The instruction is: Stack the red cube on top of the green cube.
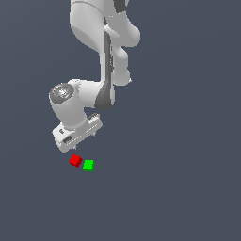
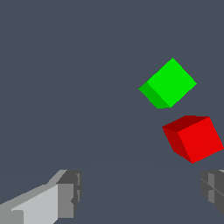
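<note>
Red cube (image 2: 194, 138): unstacked, just beside green cube (image 2: 168, 83)
Tool (image 1: 77, 136): fingers apart, empty, above
Left: grasp, lift, stack

red cube (image 1: 75, 160) just beside green cube (image 1: 88, 165), apart

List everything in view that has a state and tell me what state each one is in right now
Red cube: resting on the surface, not gripped, not stacked, beside the green cube with a small gap.
Green cube: resting on the surface, nothing on top of it.
Gripper: open, fingers spread wide and holding nothing, positioned above the surface near the red cube.
</note>
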Tool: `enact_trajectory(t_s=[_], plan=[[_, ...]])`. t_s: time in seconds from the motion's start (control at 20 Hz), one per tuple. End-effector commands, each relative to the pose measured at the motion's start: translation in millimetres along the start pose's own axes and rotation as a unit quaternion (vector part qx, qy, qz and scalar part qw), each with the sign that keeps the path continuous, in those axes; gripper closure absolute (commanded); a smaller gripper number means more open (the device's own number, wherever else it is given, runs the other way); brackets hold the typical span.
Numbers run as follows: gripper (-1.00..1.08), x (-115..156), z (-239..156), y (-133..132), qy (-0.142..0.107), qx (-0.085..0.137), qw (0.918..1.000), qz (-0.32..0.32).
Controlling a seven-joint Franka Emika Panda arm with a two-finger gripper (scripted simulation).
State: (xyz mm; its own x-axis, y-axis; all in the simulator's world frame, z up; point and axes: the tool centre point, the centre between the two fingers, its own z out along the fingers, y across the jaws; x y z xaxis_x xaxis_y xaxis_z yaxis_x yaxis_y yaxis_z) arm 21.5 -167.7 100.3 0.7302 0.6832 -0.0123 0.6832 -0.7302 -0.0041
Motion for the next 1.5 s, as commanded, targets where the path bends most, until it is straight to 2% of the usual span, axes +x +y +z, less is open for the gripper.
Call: enact_trajectory(t_s=[0.0, 0.25, 0.75, 1.1, 1.45], plan=[[-0.92, -1.0, 4.0, 10.7, 0.001, 0.0, 0.9996, -0.03], [-0.92, -0.6, 12.1, 32.6, 0.002, -0.001, 0.996, -0.09], [-0.92, 7.2, 25.0, 67.7, 0.005, -0.003, 0.9825, -0.186], [-0.92, 12.2, 29.1, 78.7, 0.005, -0.003, 0.9759, -0.218], [-0.92, 13.1, 30.2, 80.2, 0.005, -0.003, 0.975, -0.222]])
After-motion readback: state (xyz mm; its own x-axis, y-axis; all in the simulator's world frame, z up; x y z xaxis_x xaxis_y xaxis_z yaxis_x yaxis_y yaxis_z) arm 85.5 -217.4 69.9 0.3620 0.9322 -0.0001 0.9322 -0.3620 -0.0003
